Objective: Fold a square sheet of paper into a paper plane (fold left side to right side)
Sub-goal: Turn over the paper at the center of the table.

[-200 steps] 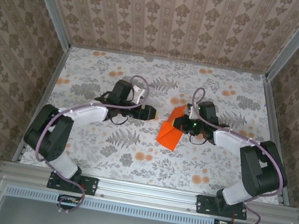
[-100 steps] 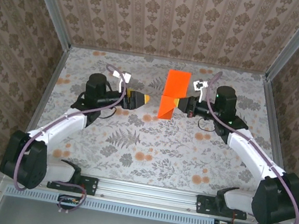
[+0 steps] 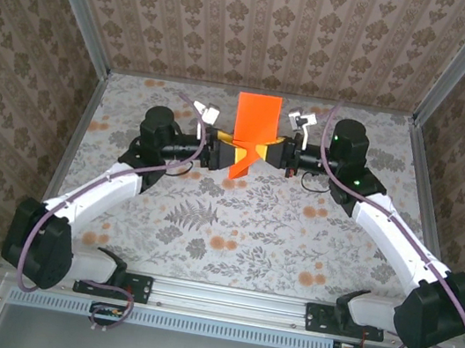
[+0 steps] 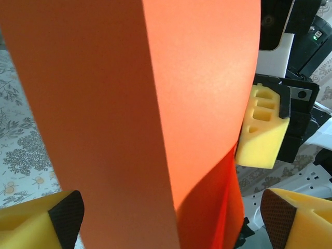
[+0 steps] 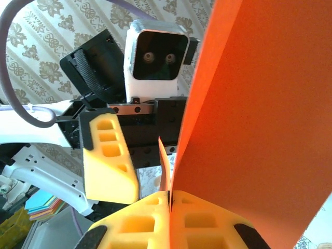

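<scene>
Above far middle of floral-print worktop (image 3: 206, 223), thin bright-orange creased square sheet of paper (image 3: 255, 124) stood upright in air. Right gripper (image 5: 170, 205) pinched tight on its lower part. Left gripper (image 3: 233, 151) gaped wide, sheet between jaws, unclamped.

The square sheet of paper (image 4: 155, 104) is thin orange stock, matt and smooth, with one crisp crease. The fingers (image 5: 110, 161) are matt yellow foam with moulded cavities, faced with black rough-grained patches. The table cover (image 3: 206, 223) is a matt print, the frame rail (image 3: 238, 300) is satin metal, and the arm shells (image 3: 110, 182) are smooth white plastic.
</scene>
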You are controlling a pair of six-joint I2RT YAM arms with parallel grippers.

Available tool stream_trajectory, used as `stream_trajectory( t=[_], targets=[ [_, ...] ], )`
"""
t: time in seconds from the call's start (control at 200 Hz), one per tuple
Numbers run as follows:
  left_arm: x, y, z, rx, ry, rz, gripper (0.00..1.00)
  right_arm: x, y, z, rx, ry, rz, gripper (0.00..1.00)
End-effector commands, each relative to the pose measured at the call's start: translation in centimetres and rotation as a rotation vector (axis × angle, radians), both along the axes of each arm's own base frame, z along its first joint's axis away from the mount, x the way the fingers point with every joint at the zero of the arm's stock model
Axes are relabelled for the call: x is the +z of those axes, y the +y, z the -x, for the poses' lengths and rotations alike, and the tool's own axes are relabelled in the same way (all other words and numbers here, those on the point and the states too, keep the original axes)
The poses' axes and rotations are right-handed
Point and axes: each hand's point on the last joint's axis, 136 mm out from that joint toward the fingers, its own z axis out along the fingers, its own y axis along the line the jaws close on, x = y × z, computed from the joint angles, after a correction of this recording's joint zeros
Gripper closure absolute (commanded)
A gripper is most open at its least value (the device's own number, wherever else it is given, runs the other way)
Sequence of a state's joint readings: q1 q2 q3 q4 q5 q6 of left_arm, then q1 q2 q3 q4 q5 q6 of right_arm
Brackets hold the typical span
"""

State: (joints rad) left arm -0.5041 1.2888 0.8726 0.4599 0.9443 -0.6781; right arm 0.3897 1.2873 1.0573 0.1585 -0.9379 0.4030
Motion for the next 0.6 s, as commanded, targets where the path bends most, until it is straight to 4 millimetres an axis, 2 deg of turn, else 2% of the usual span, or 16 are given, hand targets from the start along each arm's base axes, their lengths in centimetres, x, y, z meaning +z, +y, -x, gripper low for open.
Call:
stream_trajectory(
  t=[0.0, 0.07, 0.285, 0.595],
  targets=[
    [2.6, -0.5, 1.2, -0.063, -0.094, 0.044, 0.15, 1.1, 0.5, 0.2, 0.04, -0.024, -0.019, 0.95],
    [2.8, -0.5, 1.6, -0.071, -0.111, 0.047, 0.22, 0.9, 0.4, 0.1, 0.031, -0.013, -0.015, 0.95],
    [3.0, -0.6, 2.0, -0.079, -0.121, 0.041, 0.64, 0.1, 0.3, -0.5, 0.001, 0.011, -0.008, 0.95],
    [2.8, -0.5, 1.9, -0.061, -0.116, 0.032, 0.89, -0.9, -0.4, -0.7, -0.035, 0.038, 0.001, 0.91]
  ],
)
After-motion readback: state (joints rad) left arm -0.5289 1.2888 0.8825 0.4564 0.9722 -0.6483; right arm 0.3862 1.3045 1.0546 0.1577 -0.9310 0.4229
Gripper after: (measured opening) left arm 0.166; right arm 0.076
